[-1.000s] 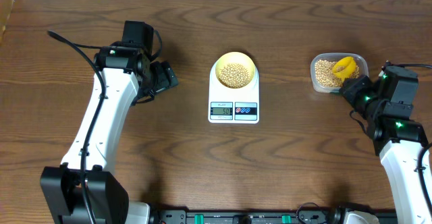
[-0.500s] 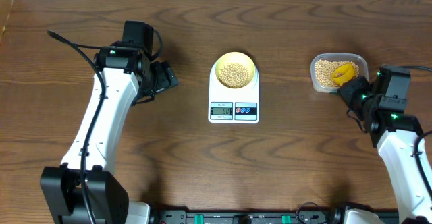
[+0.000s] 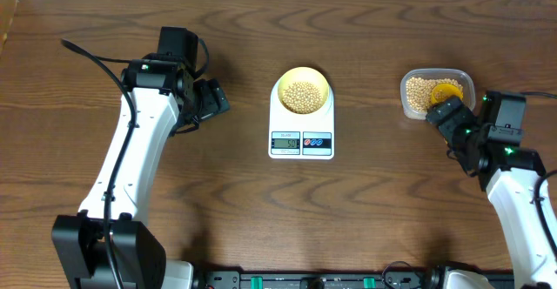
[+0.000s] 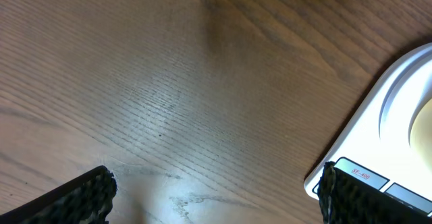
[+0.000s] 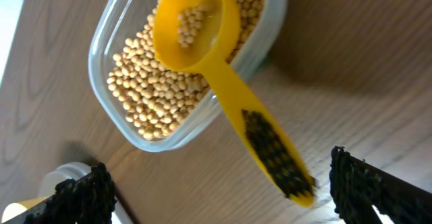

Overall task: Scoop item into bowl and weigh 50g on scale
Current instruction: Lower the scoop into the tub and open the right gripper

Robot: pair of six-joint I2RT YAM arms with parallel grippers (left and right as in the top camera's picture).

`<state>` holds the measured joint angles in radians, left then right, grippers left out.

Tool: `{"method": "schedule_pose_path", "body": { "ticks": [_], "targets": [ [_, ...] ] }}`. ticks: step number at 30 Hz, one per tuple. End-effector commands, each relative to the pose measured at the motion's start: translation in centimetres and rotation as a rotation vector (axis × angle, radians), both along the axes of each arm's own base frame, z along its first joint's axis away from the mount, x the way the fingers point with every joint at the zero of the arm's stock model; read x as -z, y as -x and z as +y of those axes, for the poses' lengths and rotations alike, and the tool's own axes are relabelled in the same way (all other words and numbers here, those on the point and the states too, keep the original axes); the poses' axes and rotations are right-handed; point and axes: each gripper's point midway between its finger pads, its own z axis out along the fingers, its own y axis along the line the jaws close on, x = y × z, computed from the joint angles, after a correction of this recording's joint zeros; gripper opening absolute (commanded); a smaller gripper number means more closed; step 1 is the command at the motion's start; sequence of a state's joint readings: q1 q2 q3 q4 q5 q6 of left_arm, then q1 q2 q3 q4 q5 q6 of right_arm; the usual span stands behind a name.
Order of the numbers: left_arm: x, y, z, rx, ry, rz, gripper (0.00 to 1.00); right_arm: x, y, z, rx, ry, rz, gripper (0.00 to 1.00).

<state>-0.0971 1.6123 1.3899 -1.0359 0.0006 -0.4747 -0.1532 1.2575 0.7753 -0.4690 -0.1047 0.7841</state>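
A pale yellow bowl [image 3: 283, 84] holding tan beans [image 3: 302, 95] stands on the white scale [image 3: 300, 125] at the table's centre. More beans [image 5: 148, 89] fill a clear plastic tub [image 5: 101, 82] at the right. A yellow scoop [image 5: 202, 28] lies with its head in the tub and a few beans in it. Its handle sticks out over the tub's rim between my right gripper's fingers. My right gripper [image 5: 219, 197] is open and touches nothing. It sits just in front of the tub [image 3: 405, 93]. My left gripper [image 4: 216, 204] is open and empty over bare wood, left of the scale [image 4: 398, 109].
The wooden table [image 3: 365, 211] stretches on all sides of the scale. The left arm [image 3: 139, 141] reaches in from the front left. The right arm [image 3: 513, 184] comes in from the front right, close to the table's right edge.
My right gripper has opened and let go of the scoop. The scoop now rests in the tub, and the gripper has drawn back a little towards the front.
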Motion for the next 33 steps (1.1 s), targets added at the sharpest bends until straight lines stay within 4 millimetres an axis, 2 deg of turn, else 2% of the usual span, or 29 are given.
{"method": "schedule_pose_path", "body": {
  "ticks": [1,6,10,15,19,22,24,33],
  "targets": [
    [-0.2,-0.1,0.3,-0.016,-0.01,-0.005,0.98,-1.2,1.4,-2.3,0.05,0.134,0.008,0.99],
    [-0.2,-0.1,0.3,-0.016,-0.01,-0.005,0.98,-2.1,5.1,-5.2,0.143,0.307,0.093,0.99],
    [-0.2,-0.1,0.3,-0.016,-0.01,-0.005,0.98,-3.9,5.3,-6.0,0.1,0.406,0.057,0.99],
    [-0.2,-0.1,0.3,-0.016,-0.01,-0.005,0.98,-6.3,5.0,-6.6,0.142,0.425,-0.044,0.99],
    [-0.2,-0.1,0.3,-0.016,-0.01,-0.005,0.98,-7.9,5.6,-7.1,0.109,0.478,-0.084,0.93],
    [-0.2,-0.1,0.3,-0.016,-0.01,-0.005,0.98,-9.2,6.1,-7.3,0.118,0.499,-0.124,0.95],
    [-0.2,-0.1,0.3,-0.016,-0.01,-0.005,0.98,-10.0,6.4,-7.3,0.125,0.505,-0.154,0.99],
    [-0.2,-0.1,0.3,-0.016,-0.01,-0.005,0.98,-12.8,7.8,-6.4,0.126,0.499,-0.271,0.99]
  ]
}}
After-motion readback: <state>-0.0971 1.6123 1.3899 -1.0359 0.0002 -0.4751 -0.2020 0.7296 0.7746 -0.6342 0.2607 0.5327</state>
